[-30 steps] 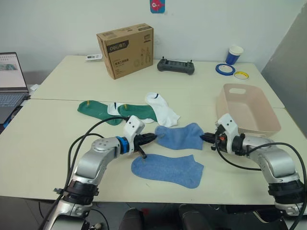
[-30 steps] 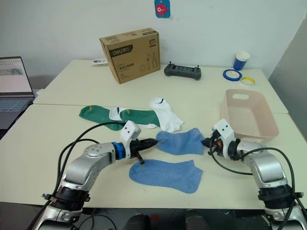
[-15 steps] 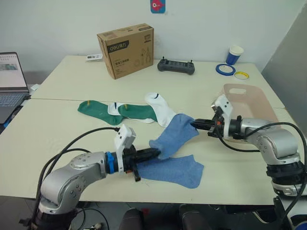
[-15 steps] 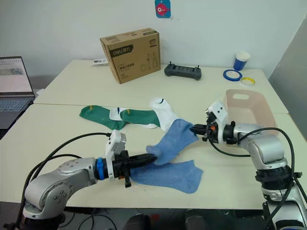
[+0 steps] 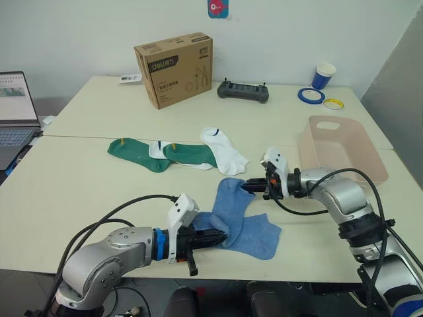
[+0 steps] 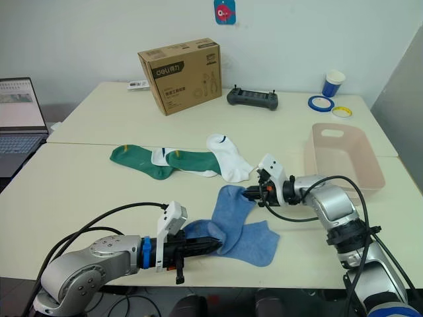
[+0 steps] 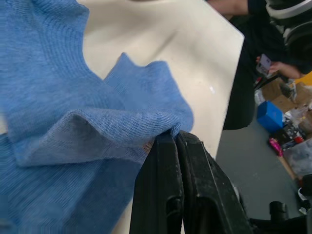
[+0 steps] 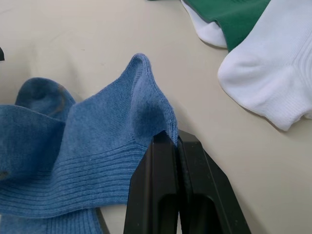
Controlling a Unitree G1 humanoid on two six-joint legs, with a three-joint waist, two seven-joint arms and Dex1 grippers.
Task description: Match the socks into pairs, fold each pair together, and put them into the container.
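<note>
On the cream tabletop (image 5: 79,191), the left gripper (image 5: 223,236) sits low near the front edge, its two black fingers pinched tight on one end of a light blue knit ankle sock (image 5: 232,198). That sock is draped over a second light blue sock (image 5: 258,236) lying flat beneath it. At the upper sock's other end, the right gripper (image 5: 246,187) is likewise clamped shut on the ribbed cuff, as the right wrist view confirms.

The step in hand looks like pairing: the held sock is being laid over its match. It lies crooked across the lower one, so the next move calls for lining up both ends before release, then folding the pair.

Behind them, two dark green socks (image 5: 135,153) and two white socks (image 5: 225,152) lie in an overlapping row, unsorted. At the right, the pale pinkish-beige plastic tub (image 5: 370,173) holds no socks.
</note>
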